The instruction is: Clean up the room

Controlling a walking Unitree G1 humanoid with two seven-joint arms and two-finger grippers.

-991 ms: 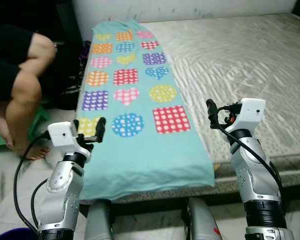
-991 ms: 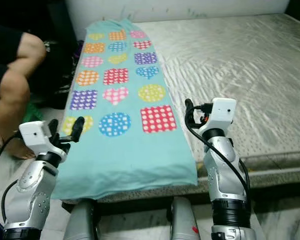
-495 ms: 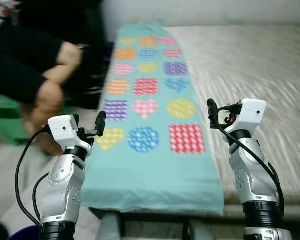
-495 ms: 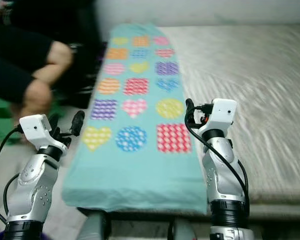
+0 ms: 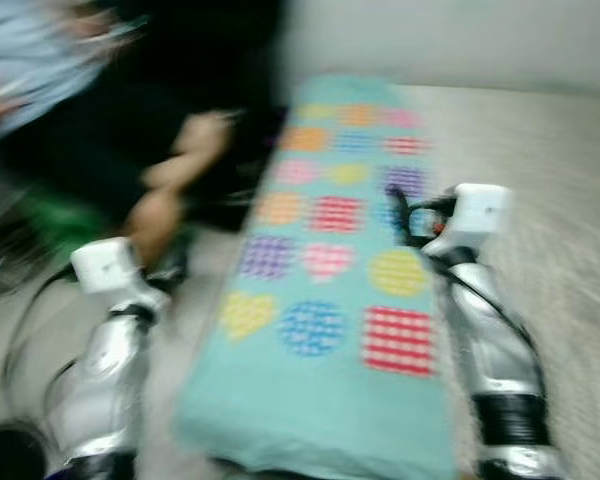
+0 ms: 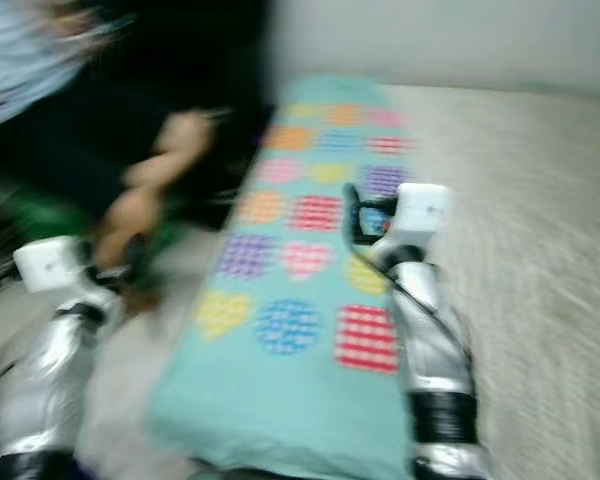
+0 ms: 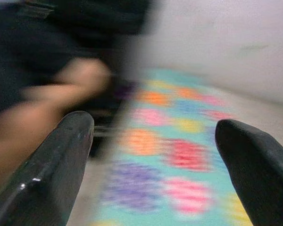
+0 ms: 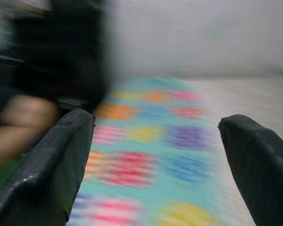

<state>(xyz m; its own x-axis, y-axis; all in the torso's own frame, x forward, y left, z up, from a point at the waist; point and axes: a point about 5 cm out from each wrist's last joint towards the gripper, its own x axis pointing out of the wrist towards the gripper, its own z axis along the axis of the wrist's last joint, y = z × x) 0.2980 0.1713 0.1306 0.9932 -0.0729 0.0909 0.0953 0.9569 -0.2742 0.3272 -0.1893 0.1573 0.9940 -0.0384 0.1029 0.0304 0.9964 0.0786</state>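
In the blurred lower frame both arms are raised, left gripper (image 7: 151,155) and right gripper (image 8: 155,160) each spread wide, over a teal patterned cloth (image 5: 330,330) at centre on the mattress (image 5: 550,200), a seated person (image 5: 130,150) upper left.

Soft matt teal cloth (image 5: 320,400) with bright dotted patches, glossy black gripper fingers (image 7: 52,165), silvery metal arms (image 5: 485,340)

- The blanket (image 5: 325,330) is teal, patterned with dotted and striped hearts, circles and squares in red, pink, yellow, blue, purple and orange.
- The mattress (image 5: 570,200) is pale grey-beige.
- The arms are silver.
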